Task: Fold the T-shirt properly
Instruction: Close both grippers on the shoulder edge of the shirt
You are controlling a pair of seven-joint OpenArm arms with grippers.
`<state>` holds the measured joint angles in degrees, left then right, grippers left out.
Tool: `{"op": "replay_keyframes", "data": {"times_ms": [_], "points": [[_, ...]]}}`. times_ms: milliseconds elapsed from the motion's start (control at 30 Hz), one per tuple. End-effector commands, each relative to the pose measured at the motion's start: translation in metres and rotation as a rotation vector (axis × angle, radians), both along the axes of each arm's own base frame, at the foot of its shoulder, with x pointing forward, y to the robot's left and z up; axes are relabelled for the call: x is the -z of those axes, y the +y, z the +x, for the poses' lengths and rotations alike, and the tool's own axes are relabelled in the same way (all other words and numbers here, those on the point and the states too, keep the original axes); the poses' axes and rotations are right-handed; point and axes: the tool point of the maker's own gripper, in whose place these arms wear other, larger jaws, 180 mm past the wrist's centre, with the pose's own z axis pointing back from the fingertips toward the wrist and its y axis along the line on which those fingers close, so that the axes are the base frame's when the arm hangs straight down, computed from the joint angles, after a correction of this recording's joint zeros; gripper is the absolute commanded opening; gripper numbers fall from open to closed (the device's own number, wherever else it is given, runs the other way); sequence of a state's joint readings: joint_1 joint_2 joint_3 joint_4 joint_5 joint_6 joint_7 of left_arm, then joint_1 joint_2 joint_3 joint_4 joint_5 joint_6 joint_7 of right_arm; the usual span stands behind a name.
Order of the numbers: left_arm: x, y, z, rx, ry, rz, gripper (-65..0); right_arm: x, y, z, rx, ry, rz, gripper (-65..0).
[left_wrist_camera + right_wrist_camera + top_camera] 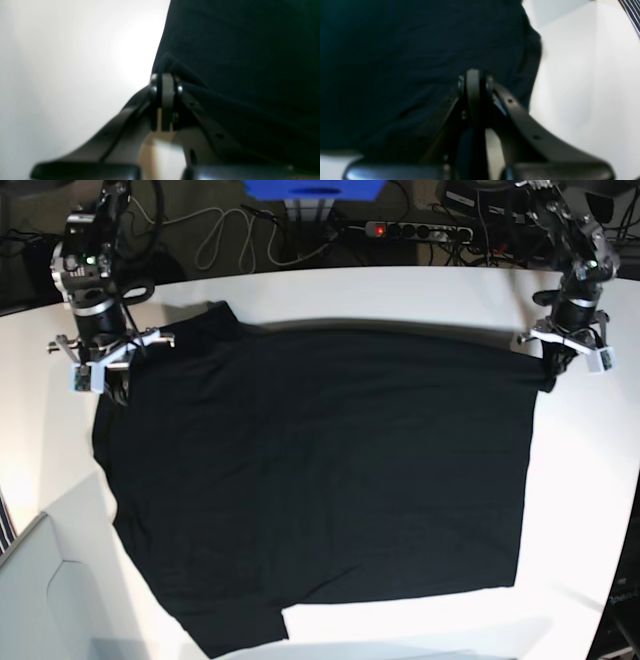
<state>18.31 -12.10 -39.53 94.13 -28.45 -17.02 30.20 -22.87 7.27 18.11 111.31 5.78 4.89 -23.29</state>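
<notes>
The black T-shirt [320,480] lies spread on the white table [330,295], plain side up; no print shows. My left gripper [549,372], at the right of the base view, is shut on the shirt's far right corner. In the left wrist view its tips [165,83] pinch the cloth edge [237,62]. My right gripper [106,380], at the left of the base view, is shut on the shirt's far left edge near a sleeve. In the right wrist view its tips [473,80] are closed on the black cloth [395,62].
A power strip [405,228] with a red light, loose cables [220,235] and a blue box [315,188] lie behind the table. A white panel [40,590] stands at the front left corner. The table's right edge runs close to my left arm.
</notes>
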Motion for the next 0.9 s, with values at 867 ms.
{"op": "replay_keyframes", "data": {"times_ms": [867], "points": [[-0.026,0.004,0.03,-0.02,-0.11,0.003,-65.0,0.012,-0.009,-0.013,-0.033,0.247,-0.075,-58.3]]}}
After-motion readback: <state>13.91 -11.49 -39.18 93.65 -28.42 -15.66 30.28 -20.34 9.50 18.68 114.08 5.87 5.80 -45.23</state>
